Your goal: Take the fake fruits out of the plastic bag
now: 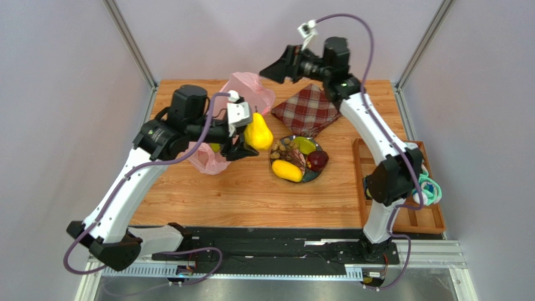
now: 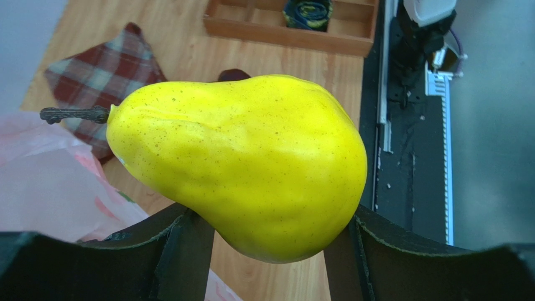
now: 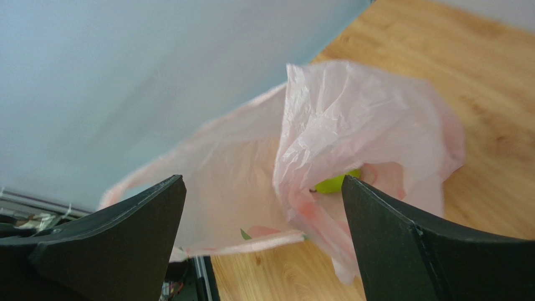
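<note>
Wood-grain tabletop point(image 1: 251, 194) forms the work surface, enclosed by pale grey walls.

**Left arm.** The left gripper point(image 1: 246, 143) is positioned over the table, between the plastic bag point(image 1: 251, 88) and the dark plate point(image 1: 312, 177). Its fingers point(image 2: 179, 251) are clamped on the yellow pear point(image 2: 245, 163), one on each side of the wide lower body. In the left wrist view the stem points left, toward the bag. The pear is fully outside the bag and near the plate, but not on it.

**Right arm.** The right gripper point(image 1: 269, 70) is raised above the far part of the table, just beside the upper folds of the bag. Its fingers point(image 3: 125, 238) are spread wide apart with nothing between them. The right wrist view looks past them onto the bag.

**Bag.** The translucent pink bag lies crumpled on the far left part of the table, partly hidden behind the left arm. A lime-green fruit point(image 3: 336, 184) shows through a gap in its folds. How much else the bag contains cannot be determined.

**Plate.** The plate sits near the table centre. It carries a brownish grape bunch point(image 1: 282, 149), a green pear-like fruit point(image 1: 306, 145), a dark red apple point(image 1: 318, 160) and an elongated yellow fruit point(image 1: 287, 170), all packed closely together.

**Other items.** A red plaid cloth point(image 1: 308, 110) lies flat behind the plate, touching or just overlapping its far rim. A wooden tray point(image 1: 402, 213) stands at the right table edge, with teal socks point(image 1: 430, 188) at its outer side.
</note>
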`<action>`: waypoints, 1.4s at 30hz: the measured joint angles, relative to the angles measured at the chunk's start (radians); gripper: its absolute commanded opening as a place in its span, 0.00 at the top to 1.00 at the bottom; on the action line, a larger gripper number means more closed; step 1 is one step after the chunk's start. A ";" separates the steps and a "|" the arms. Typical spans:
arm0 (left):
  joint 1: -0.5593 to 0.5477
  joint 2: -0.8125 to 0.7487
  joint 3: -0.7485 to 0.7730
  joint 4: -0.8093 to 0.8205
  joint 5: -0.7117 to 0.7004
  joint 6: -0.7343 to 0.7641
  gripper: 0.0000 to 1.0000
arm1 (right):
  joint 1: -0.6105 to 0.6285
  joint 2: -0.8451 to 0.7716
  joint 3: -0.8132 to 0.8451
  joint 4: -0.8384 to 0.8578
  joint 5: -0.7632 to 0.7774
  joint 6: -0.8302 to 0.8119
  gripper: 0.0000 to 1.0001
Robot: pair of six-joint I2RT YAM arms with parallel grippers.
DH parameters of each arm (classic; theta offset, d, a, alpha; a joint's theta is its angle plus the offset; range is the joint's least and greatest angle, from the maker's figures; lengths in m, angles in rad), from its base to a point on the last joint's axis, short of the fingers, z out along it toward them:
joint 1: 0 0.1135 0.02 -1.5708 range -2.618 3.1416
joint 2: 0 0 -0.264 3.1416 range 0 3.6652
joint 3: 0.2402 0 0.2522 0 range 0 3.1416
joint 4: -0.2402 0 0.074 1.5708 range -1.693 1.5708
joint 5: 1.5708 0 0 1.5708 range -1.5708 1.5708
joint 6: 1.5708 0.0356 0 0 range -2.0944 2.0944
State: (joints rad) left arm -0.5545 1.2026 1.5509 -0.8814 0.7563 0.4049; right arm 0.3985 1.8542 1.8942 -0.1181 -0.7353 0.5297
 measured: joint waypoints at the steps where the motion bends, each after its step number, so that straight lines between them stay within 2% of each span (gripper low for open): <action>1: -0.020 0.032 0.020 -0.013 0.002 0.012 1.00 | -0.037 -0.033 -0.001 0.012 0.000 0.007 0.00; 5: -0.098 0.226 0.155 -0.101 0.001 0.086 1.00 | -0.172 -0.142 -0.023 0.050 0.000 0.013 0.01; 10: -0.143 0.605 0.458 -0.308 -0.024 0.216 1.00 | -0.315 -0.244 -0.134 0.079 0.004 0.024 0.02; 14: -0.159 0.854 0.632 -0.370 -0.078 0.287 1.00 | -0.377 -0.283 -0.236 0.077 0.004 0.026 0.02; 20: -0.176 0.990 0.664 -0.434 -0.164 0.330 1.00 | -0.414 -0.350 -0.377 0.071 0.000 0.027 0.02; 28: -0.210 1.038 0.685 -0.411 -0.240 0.342 1.00 | -0.447 -0.444 -0.483 0.076 0.001 0.039 0.02; 33: -0.217 1.075 0.686 -0.338 -0.270 0.330 0.78 | -0.453 -0.452 -0.502 0.077 0.000 0.050 0.02; 35: -0.216 1.093 0.686 -0.302 -0.282 0.319 0.64 | -0.455 -0.452 -0.509 0.079 0.000 0.053 0.02; 38: -0.216 1.117 0.685 -0.261 -0.297 0.313 0.57 | -0.459 -0.452 -0.520 0.085 0.000 0.058 0.02; 40: -0.216 1.124 0.685 -0.247 -0.306 0.309 0.57 | -0.460 -0.451 -0.521 0.085 0.000 0.061 0.02; 42: -0.216 1.126 0.685 -0.239 -0.313 0.306 0.51 | -0.463 -0.451 -0.521 0.092 0.000 0.065 0.02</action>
State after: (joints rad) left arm -0.7708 2.3283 2.2356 -1.1206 0.4431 0.7105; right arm -0.0643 1.4029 1.3731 -0.0257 -0.7349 0.5949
